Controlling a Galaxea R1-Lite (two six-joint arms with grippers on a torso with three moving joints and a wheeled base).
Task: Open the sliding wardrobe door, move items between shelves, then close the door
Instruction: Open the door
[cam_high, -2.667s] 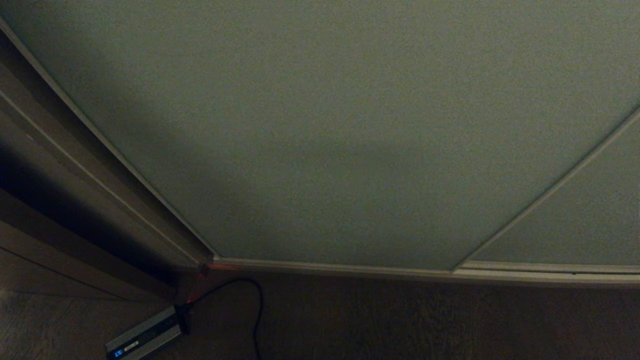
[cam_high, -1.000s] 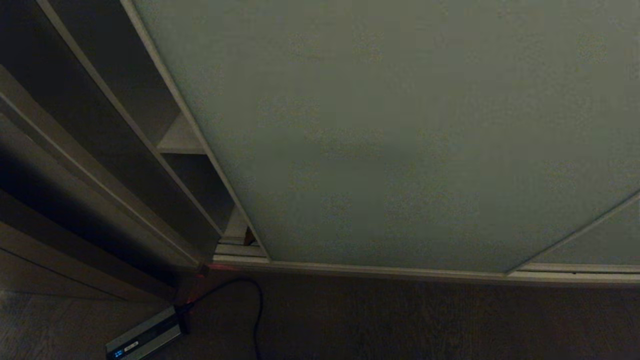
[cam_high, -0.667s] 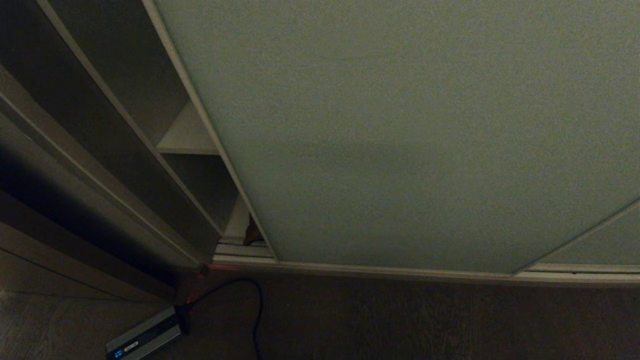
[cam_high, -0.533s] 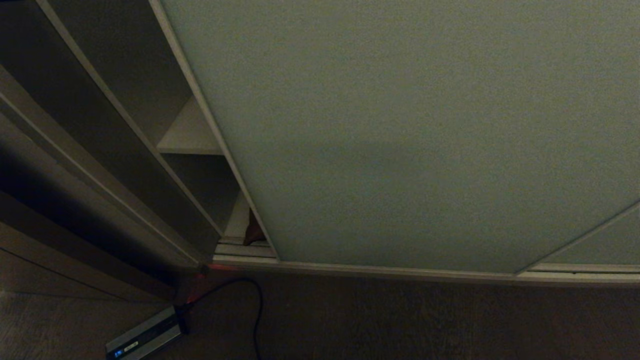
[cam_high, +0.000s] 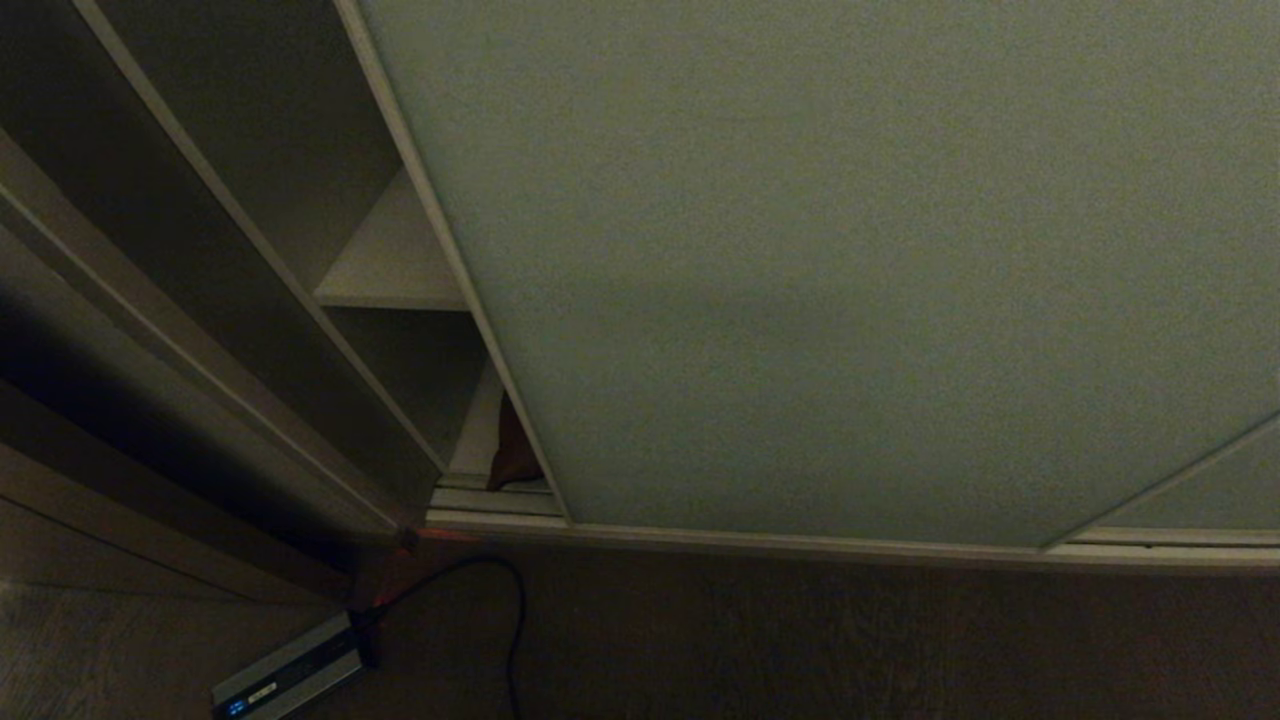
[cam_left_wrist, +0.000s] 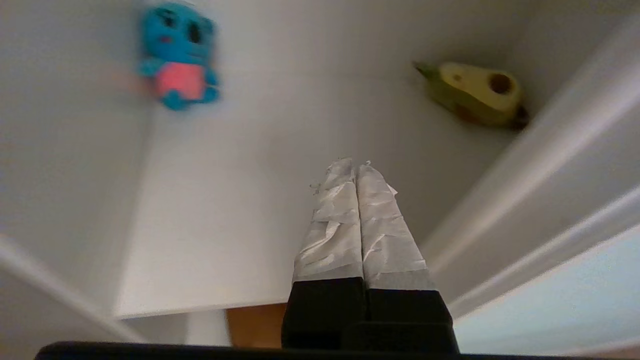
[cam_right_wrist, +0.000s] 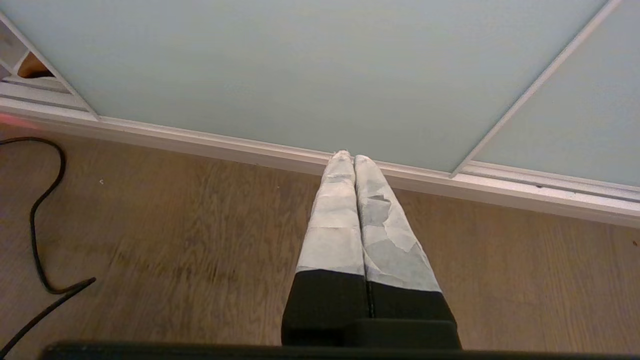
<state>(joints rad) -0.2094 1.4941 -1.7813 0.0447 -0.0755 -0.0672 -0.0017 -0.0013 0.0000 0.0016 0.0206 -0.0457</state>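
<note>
The sliding wardrobe door (cam_high: 820, 260), a pale grey-green panel, fills most of the head view, and a gap stands open at its left edge. In the gap I see an off-white shelf (cam_high: 395, 270) and, lower down, a rust-brown corner of the cushion (cam_high: 513, 455). No arm shows in the head view. My left gripper (cam_left_wrist: 356, 167) is shut and empty, pointing into the compartment over a shelf (cam_left_wrist: 215, 235), close beside the door's edge (cam_left_wrist: 565, 300). A rust-brown patch (cam_left_wrist: 252, 327) shows under that shelf. My right gripper (cam_right_wrist: 350, 156) is shut and empty, parked low above the floor before the door (cam_right_wrist: 300, 65).
A blue plush toy (cam_left_wrist: 177, 55) and an avocado plush (cam_left_wrist: 475, 92) lie at the back of the shelf. The darker side frame (cam_high: 200, 330) bounds the gap on the left. The door track (cam_high: 800, 545) runs along the wooden floor, with a black cable (cam_high: 515, 620) and a small box (cam_high: 290, 680).
The door has slid to the right, from fully shut to a widening gap. More of the shelf and the rust-brown cushion corner now show. The head view itself has not shifted.
</note>
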